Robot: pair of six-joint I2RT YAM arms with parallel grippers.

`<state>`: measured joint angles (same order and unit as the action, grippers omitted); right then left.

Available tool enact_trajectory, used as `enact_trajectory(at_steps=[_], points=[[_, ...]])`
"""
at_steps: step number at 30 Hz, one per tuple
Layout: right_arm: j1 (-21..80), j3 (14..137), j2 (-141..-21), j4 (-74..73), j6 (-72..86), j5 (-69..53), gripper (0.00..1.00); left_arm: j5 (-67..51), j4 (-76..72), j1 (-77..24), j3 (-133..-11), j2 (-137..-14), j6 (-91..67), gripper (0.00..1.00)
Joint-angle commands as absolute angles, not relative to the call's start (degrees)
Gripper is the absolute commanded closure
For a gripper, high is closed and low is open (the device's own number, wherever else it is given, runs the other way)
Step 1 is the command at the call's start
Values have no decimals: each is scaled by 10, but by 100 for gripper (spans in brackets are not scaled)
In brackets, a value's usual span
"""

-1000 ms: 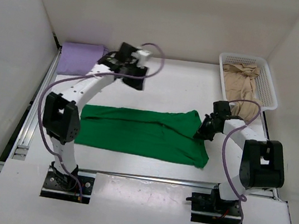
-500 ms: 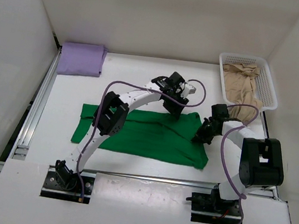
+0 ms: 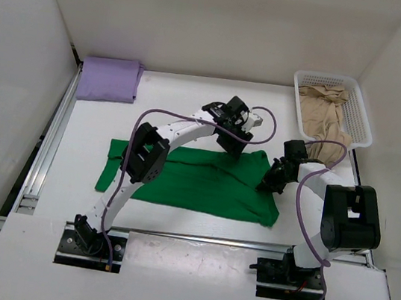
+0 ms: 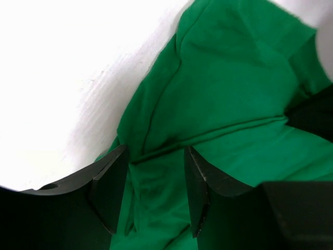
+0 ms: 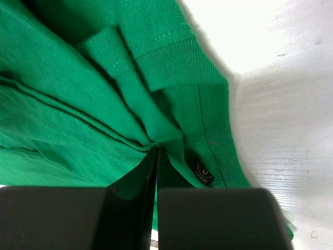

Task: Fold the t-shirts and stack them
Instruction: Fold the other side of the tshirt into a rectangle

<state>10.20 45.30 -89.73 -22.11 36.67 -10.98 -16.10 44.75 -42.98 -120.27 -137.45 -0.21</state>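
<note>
Three shirts, one basket, two arms, counted from the overhead view.

Edges: white walls close the table [image 3: 192, 103] on the left, far and right sides; a metal rail [image 3: 41, 164] runs down the left edge. Bare tabletop shows in a broad band far of the green shirt, between the lavender shirt and the basket, and in a narrower strip between the green shirt and the near edge.

Count and place:
- Green shirt [image 3: 188, 182]: one, spread flat mid-table, folded into a long band. Long axis runs left to right. From above I cannot tell which end is the collar.
- Lavender shirt [image 3: 108, 79]: one, folded into a neat block in the far left corner, against the wall.
- Tan shirt [image 3: 325, 116]: one, crumpled inside the white mesh basket [image 3: 302, 78] at the far right.

Left gripper [image 3: 232, 144]: over the far edge of the green shirt, towards its right end. Jaws stand apart, a raised crease of green cloth lying between the fingers [image 4: 109, 192].

Right gripper [image 3: 266, 182]: at the right end of the green shirt. Jaws pressed together to a thin slit, pinching gathered folds of green cloth at the tips. A ribbed edge and a small dark tag [image 5: 203, 172] lie just beside the pinch.
</note>
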Motion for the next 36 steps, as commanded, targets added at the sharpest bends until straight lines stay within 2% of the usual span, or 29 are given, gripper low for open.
enact_trajectory(at_steps=[1,3,9,12,24,31,36], points=[[101,443,-898,-222,352,-101,100,-154,446,-433,-1219,-1299,0,42],[101,443,-898,-222,352,-101,100,-159,446,-433,-1214,-1293,0,41],[101,448,-898,-222,352,-101,100,-164,446,-433,-1141,-1282,0,53],[101,448,-898,-222,352,-101,100,-164,446,-433,-1127,-1282,0,54],[96,448,-888,-228,346,-96,100,-141,446,-433,-1150,-1310,0,47],[96,454,-888,-238,341,-96,100,-148,446,-433,-1155,-1330,0,47],[91,454,-888,-238,336,-96,100,-159,446,-433,-1160,-1335,0,58]])
